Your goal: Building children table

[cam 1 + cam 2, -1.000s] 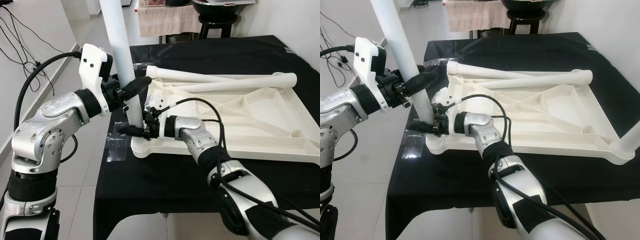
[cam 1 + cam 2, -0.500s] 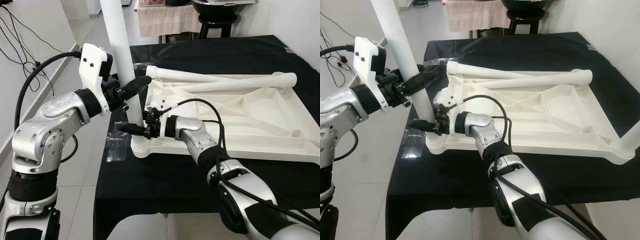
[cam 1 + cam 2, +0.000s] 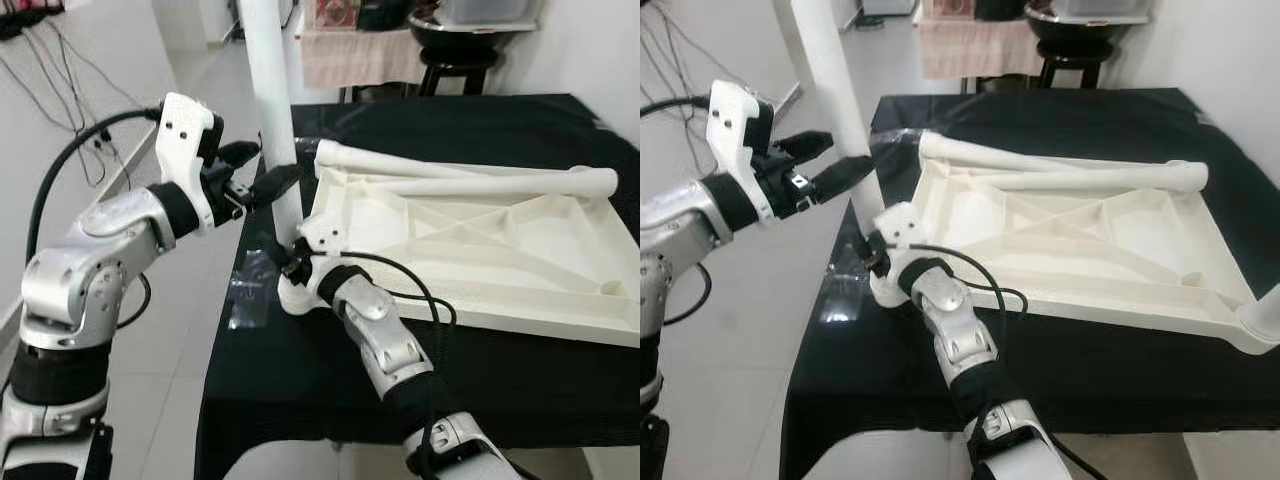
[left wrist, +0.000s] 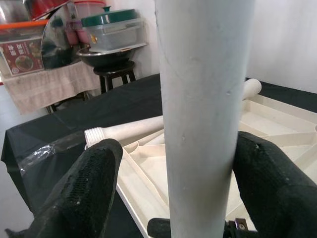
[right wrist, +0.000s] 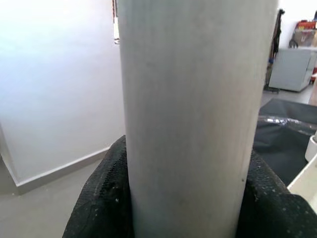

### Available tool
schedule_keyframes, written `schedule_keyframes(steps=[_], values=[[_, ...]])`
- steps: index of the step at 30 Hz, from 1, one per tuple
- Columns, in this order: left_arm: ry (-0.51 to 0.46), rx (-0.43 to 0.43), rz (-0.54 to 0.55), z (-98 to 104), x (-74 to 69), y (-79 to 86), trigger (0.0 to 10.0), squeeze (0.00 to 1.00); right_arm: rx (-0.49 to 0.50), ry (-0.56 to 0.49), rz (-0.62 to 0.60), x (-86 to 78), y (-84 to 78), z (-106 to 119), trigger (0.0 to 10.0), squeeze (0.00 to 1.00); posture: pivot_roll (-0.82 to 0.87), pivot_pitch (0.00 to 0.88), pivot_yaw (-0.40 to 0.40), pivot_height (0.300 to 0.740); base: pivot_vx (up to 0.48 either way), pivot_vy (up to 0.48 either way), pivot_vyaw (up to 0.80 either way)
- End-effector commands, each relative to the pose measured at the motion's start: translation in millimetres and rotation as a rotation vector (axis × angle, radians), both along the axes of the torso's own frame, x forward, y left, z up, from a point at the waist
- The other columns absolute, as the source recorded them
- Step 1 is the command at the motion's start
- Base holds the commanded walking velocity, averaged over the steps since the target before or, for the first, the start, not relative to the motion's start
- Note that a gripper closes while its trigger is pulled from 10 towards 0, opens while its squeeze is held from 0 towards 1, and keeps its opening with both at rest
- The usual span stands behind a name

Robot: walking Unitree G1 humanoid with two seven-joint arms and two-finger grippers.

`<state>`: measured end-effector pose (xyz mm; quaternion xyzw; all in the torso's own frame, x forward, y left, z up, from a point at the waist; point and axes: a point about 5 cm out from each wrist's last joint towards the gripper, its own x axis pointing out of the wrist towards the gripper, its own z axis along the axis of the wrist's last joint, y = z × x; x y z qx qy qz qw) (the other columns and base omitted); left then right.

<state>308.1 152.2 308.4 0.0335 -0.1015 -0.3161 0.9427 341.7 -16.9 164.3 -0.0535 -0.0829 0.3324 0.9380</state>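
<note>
Right gripper point(image 3: 283, 258) nearest, low at corner socket, fingers clenched tight against base of upright leg point(image 3: 272, 100). Leg stands near-vertical in near-left corner of upturned white top point(image 3: 480, 250), which lies underside up on black tabletop point(image 3: 300, 400). Left gripper point(image 3: 262, 172) higher on leg, fingers point(image 4: 94, 183) spread either side, released, gaps visible in left wrist view. Clear plastic wrap point(image 3: 248, 300) on tabletop just left of corner. Two loose legs point(image 3: 480, 180) lie across top's far edge. Beyond: stool with bowl point(image 3: 455, 40).
</note>
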Motion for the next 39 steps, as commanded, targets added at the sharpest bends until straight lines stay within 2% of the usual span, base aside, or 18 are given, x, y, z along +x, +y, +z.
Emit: schedule_keyframes(steps=[1, 3, 4, 5, 6, 15, 18, 19, 21, 22, 24, 28, 29, 31, 32, 33, 38, 39], values=[[0.000, 0.008, 0.033, -1.0, 2.8, 2.1, 10.0, 0.00, -0.031, 0.118, 0.020, -5.0, 23.4, -20.4, 0.0, 0.00, -0.02, 0.094, 0.023, 0.740, 0.000, 0.000, 0.00], [0.008, 0.017, 0.045, -3.6, 2.4, 5.9, 10.0, 0.00, -0.044, 0.120, -0.004, -10.0, 24.8, -16.9, 0.0, 0.00, -0.01, 0.092, 0.026, 0.740, 0.000, 0.000, 0.00], [0.013, 0.020, 0.043, -4.8, 1.8, 6.7, 8.5, 0.00, -0.045, 0.120, -0.008, -12.0, 25.2, -15.7, 0.0, 0.00, -0.01, 0.092, 0.026, 0.740, 0.000, 0.000, 0.00], [0.013, 0.020, 0.043, -4.8, 1.8, 6.7, 8.5, 0.00, -0.045, 0.120, -0.008, -12.0, 25.2, -15.7, 0.0, 0.00, -0.01, 0.092, 0.026, 0.740, 0.000, 0.000, 0.00], [0.017, 0.018, 0.037, -5.5, 1.2, 7.1, 0.0, 0.00, -0.045, 0.121, -0.007, -13.6, 25.6, -14.8, 0.0, 0.00, -0.01, 0.096, 0.029, 0.740, 0.000, 0.000, 0.00], [0.016, 0.024, 0.004, -4.2, -0.9, 4.6, 0.0, 0.00, -0.024, 0.123, 0.027, -18.0, 26.2, -10.7, 0.0, 0.00, -0.01, 0.103, 0.037, 0.740, 0.000, 0.000, 0.00], [0.017, 0.028, -0.005, -3.6, -0.6, 4.1, 0.0, 0.00, -0.018, 0.105, 0.057, -10.1, 19.9, -2.0, 0.0, 0.00, 0.00, 0.108, 0.041, 0.740, 0.000, 0.000, 0.00], [0.018, 0.030, -0.005, -3.6, -0.7, 4.1, 0.0, 0.00, -0.024, 0.094, 0.069, -7.2, 16.7, 1.6, 4.0, 0.00, 0.00, 0.111, 0.042, 0.740, 0.000, 0.000, 0.00], [0.018, 0.032, -0.005, -3.7, -0.9, 4.3, 0.0, 0.00, -0.033, 0.085, 0.079, -5.2, 13.8, 5.1, 4.0, 0.00, 0.00, 0.111, 0.042, 0.740, 0.000, 0.000, 0.00], [0.019, 0.033, -0.006, -3.8, -1.0, 4.3, 0.0, 0.00, -0.026, 0.087, 0.106, -0.4, 8.9, 9.0, 10.0, 1.00, 0.00, 0.114, 0.044, 0.740, 0.000, 0.000, 0.00], [0.020, 0.034, -0.006, -3.9, -1.0, 4.4, 0.0, 0.00, -0.021, 0.087, 0.129, 3.6, 4.7, 12.6, 10.0, 1.00, 0.00, 0.115, 0.043, 0.740, 0.000, 0.000, 0.00], [0.021, 0.034, -0.008, -4.0, -1.6, 4.4, 0.0, 0.00, 0.011, 0.032, 0.322, 21.3, -16.0, 40.5, 10.0, 1.00, 0.00, 0.116, 0.041, 0.740, 0.000, 0.000, 0.00], [0.021, 0.034, -0.008, -4.0, -1.6, 4.4, 0.0, 0.00, 0.011, 0.032, 0.322, 21.3, -16.0, 40.5, 10.0, 1.00, 0.00, 0.116, 0.041, 0.740, 0.000, 0.000, 0.00], [0.021, 0.033, -0.010, -4.2, -1.9, 3.7, 0.0, 0.00, -0.059, -0.002, 0.441, 25.0, -23.6, 48.7, 10.0, 1.00, 0.00, 0.119, 0.040, 0.740, 0.000, 0.000, 0.00], [0.021, 0.033, -0.010, -4.2, -1.9, 3.7, 0.0, 0.00, -0.059, -0.002, 0.441, 25.0, -23.6, 48.7, 10.0, 1.00, 0.00, 0.119, 0.040, 0.740, 0.000, 0.000, 0.00], [0.022, 0.031, -0.011, -4.4, -2.2, 3.4, 0.0, 0.00, -0.075, 0.002, 0.487, 26.0, -24.9, 51.1, 10.0, 0.00, 0.00, 0.120, 0.040, 0.740, 0.000, 0.000, 0.00], [0.022, 0.031, -0.012, -4.4, -3.3, 3.0, 0.0, 0.00, -0.086, 0.026, 0.565, 29.4, -24.8, 56.3, 10.0, 0.00, 0.01, 0.128, 0.035, 0.740, 0.000, 0.000, 0.00], [0.021, 0.030, -0.013, -4.2, -3.7, 2.9, 0.0, 0.00, -0.090, 0.035, 0.583, 30.1, -23.6, 56.7, 8.9, 0.00, 0.01, 0.128, 0.035, 0.740, 0.000, 0.000, 0.00]])
